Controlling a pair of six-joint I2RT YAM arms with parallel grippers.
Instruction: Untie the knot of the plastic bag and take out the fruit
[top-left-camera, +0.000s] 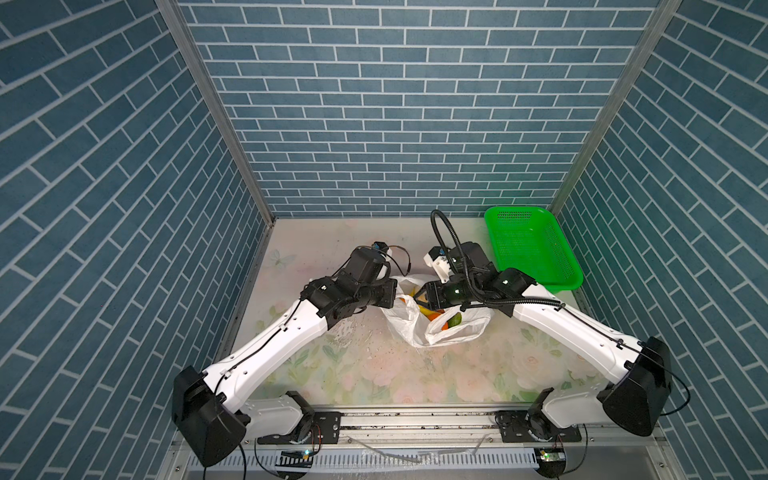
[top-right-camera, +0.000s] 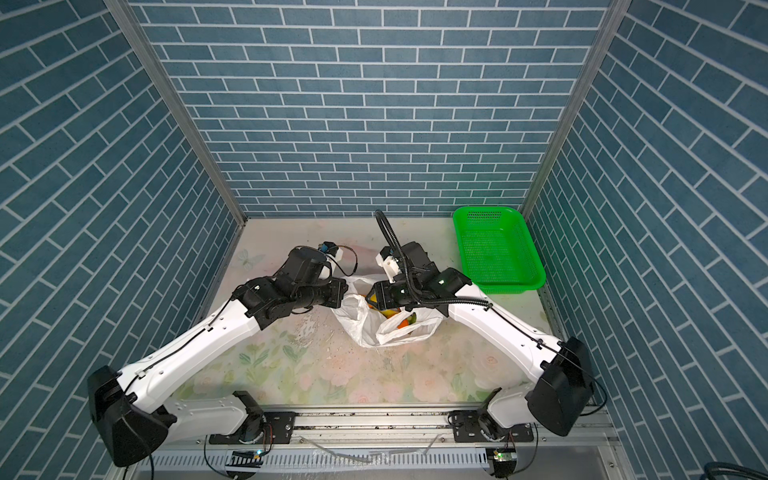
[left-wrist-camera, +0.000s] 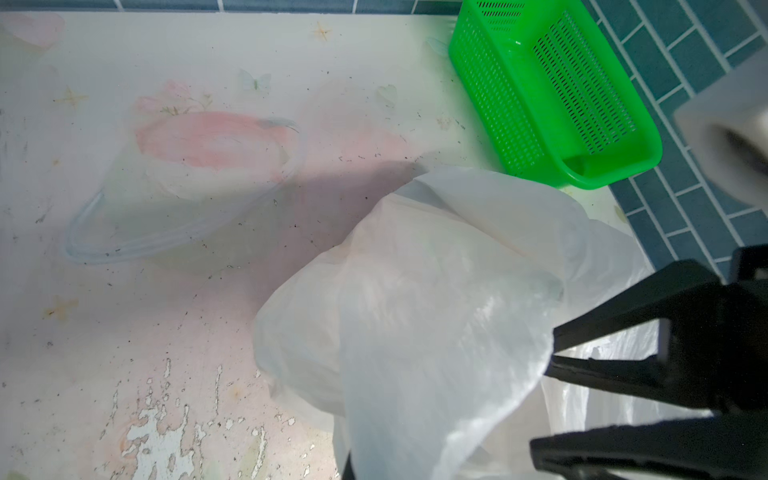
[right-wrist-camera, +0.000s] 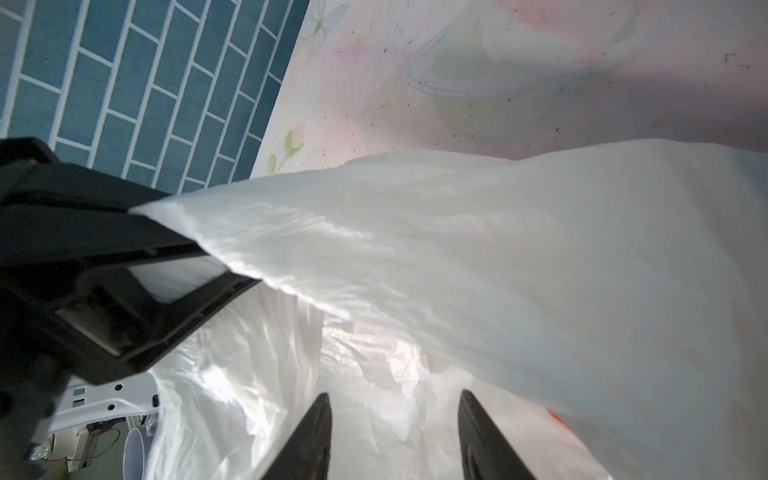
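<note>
The plastic bag (top-left-camera: 415, 328) (top-right-camera: 365, 328) lies mid-table with its mouth pulled open; the knot is out of view. Fruit shows inside in both top views: an orange piece (top-left-camera: 445, 326), a green one (top-left-camera: 456, 319) and a yellow one (top-left-camera: 426, 310). My left gripper (top-left-camera: 394, 291) (top-right-camera: 345, 289) is shut on the bag's left rim; in the right wrist view it (right-wrist-camera: 139, 211) pinches the stretched film (right-wrist-camera: 457, 257). In the left wrist view that film (left-wrist-camera: 436, 311) hides its jaws. My right gripper (top-left-camera: 420, 296) (right-wrist-camera: 395, 399) stands open inside the bag's mouth, with only film beneath its fingers.
A green perforated basket (top-left-camera: 557, 286) (top-right-camera: 513, 287) (left-wrist-camera: 602, 178) stands at the back right against the brick wall. Nothing lies on the flowered table behind the bag. Blue brick walls close in three sides.
</note>
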